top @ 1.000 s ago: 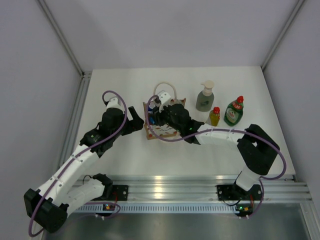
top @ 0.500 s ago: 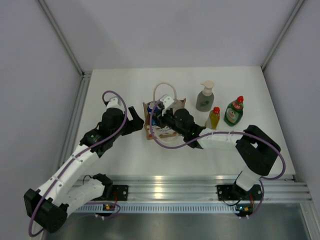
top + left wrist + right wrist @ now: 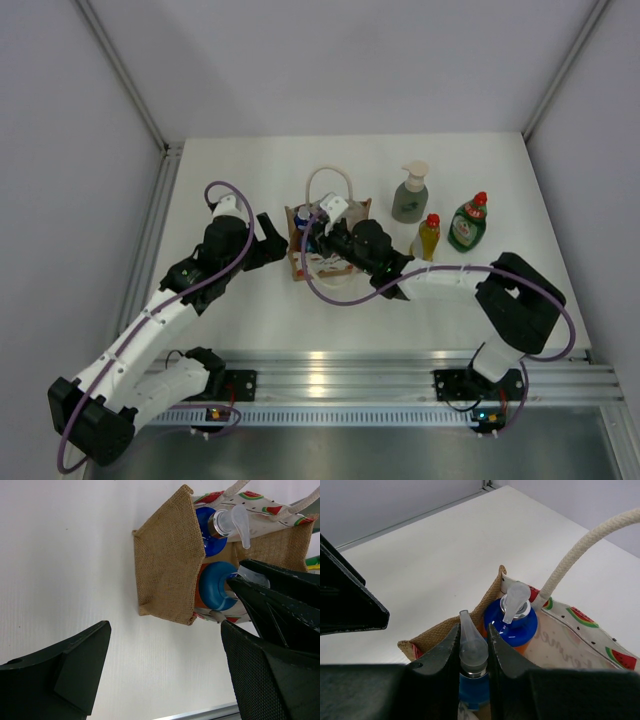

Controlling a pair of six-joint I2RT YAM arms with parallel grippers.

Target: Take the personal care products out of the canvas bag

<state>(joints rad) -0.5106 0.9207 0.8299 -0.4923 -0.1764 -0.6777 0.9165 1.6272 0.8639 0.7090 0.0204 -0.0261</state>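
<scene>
The tan canvas bag (image 3: 322, 266) stands mid-table, and it also shows in the left wrist view (image 3: 167, 560) and the right wrist view (image 3: 445, 634). Two bottles are inside. My right gripper (image 3: 318, 232) reaches into its mouth, shut (image 3: 473, 635) on the clear pump head of a blue-capped bottle (image 3: 475, 692). In the left wrist view this bottle (image 3: 216, 586) shows orange below its cap. A second blue bottle (image 3: 512, 622) with a clear pump stands beside it. My left gripper (image 3: 272, 232) is open and empty (image 3: 165, 630) at the bag's left side.
Three bottles stand right of the bag: a grey-green pump bottle (image 3: 410, 196), a slim yellow red-capped one (image 3: 429, 235) and a round green red-capped one (image 3: 467, 224). A cream rope handle (image 3: 328, 176) arches over the bag. The right forearm lies in front of these bottles.
My right gripper has shifted slightly right inside the bag mouth, and its forearm has dropped lower. The rope handle has swung a little. The left arm has not moved.
</scene>
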